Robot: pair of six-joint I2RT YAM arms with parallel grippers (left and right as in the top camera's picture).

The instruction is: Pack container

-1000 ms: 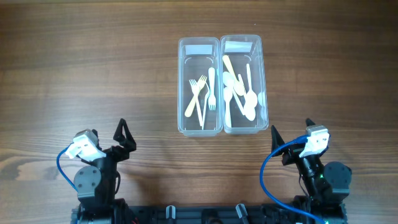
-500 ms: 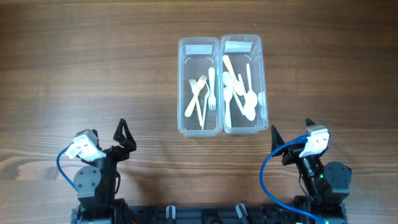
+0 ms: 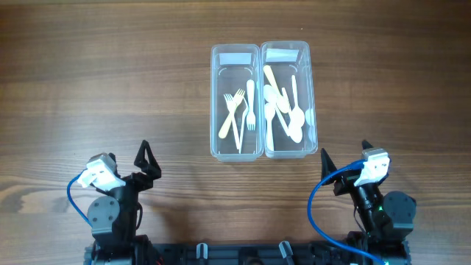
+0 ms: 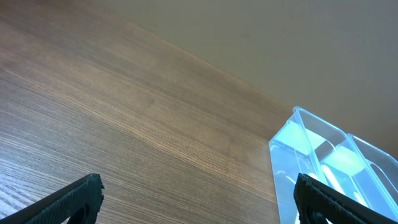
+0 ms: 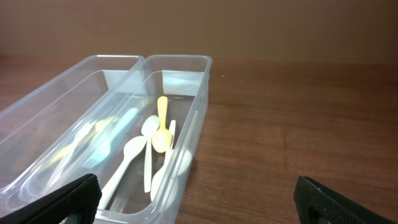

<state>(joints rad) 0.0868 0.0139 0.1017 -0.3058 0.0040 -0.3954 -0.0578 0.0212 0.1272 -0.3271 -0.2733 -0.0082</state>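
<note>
Two clear plastic containers stand side by side at the table's middle back. The left container holds several cream forks. The right container holds several cream spoons, also seen in the right wrist view. My left gripper is open and empty near the front left. My right gripper is open and empty near the front right. The left wrist view shows the containers' corner and its open jaws. The right wrist view shows open jaws in front of the right container.
Bare wooden table surrounds the containers. Blue cables loop beside each arm base at the front edge.
</note>
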